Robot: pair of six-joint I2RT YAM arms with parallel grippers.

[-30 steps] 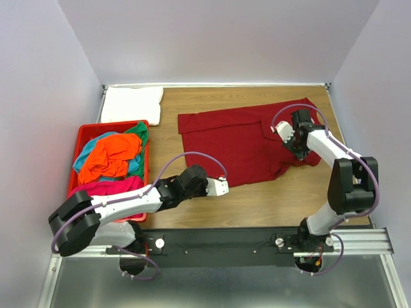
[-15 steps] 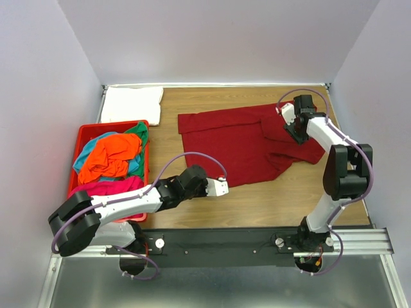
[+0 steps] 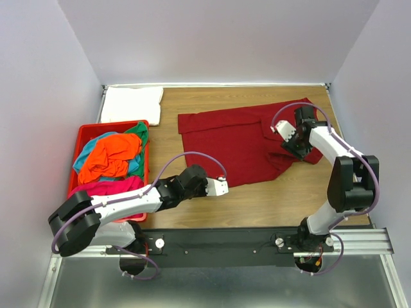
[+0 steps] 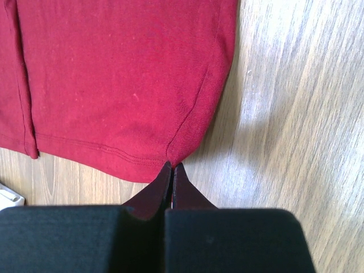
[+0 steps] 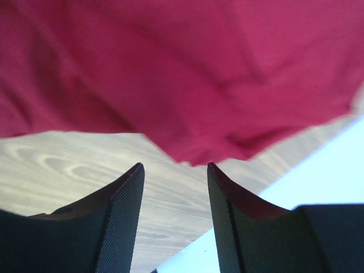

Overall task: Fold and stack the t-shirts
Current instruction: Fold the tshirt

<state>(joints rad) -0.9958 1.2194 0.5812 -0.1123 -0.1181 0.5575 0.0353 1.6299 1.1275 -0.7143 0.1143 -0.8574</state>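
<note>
Right jaws wider, at red t-shirt [image 3: 237, 144]

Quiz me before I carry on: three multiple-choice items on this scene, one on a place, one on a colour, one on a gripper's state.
1. Where does the white t-shirt lie?
A. At the far-left corner of the table, beyond the red bin
B. Inside the bin
C. Beside the right arm's base

2. What colour is the spread-out t-shirt?
A. Orange
B. Teal
C. Dark red

3. How is the right gripper?
A. Shut on cloth
B. Open, holding nothing
C. Shut, empty

Answers: A, it lies at the back left, past the bin. C, its cloth is dark red. B, the wrist view shows parted jaws with nothing between them.
</note>
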